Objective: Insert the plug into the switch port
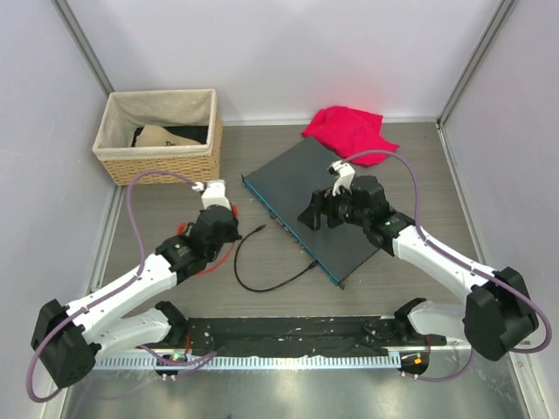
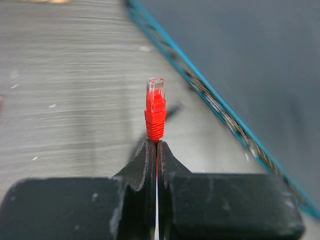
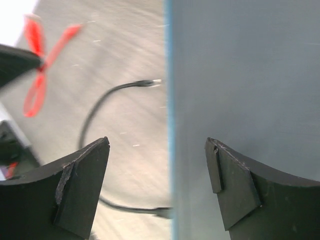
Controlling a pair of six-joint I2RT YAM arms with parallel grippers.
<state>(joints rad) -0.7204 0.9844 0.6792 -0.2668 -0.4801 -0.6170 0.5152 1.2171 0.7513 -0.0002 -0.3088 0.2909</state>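
My left gripper [image 2: 156,145] is shut on the red cable just behind its red plug [image 2: 155,107], which has a clear tip pointing forward. The plug is a short way from the switch's teal front face [image 2: 220,112], and the ports [image 2: 235,131] show as a blurred row. In the top view the left gripper [image 1: 229,229] is left of the dark-grey switch [image 1: 336,196], a short gap from its teal face. My right gripper [image 1: 311,215] hangs open over the switch's front edge [image 3: 168,100], one finger on each side and nothing between them.
A black cable [image 1: 262,284] loops on the table, one end plugged into the switch front [image 3: 162,212] and the other end loose [image 1: 262,229]. The red cable [image 1: 214,260] trails under the left arm. A woven basket [image 1: 162,135] stands back left and a red cloth [image 1: 349,131] behind the switch.
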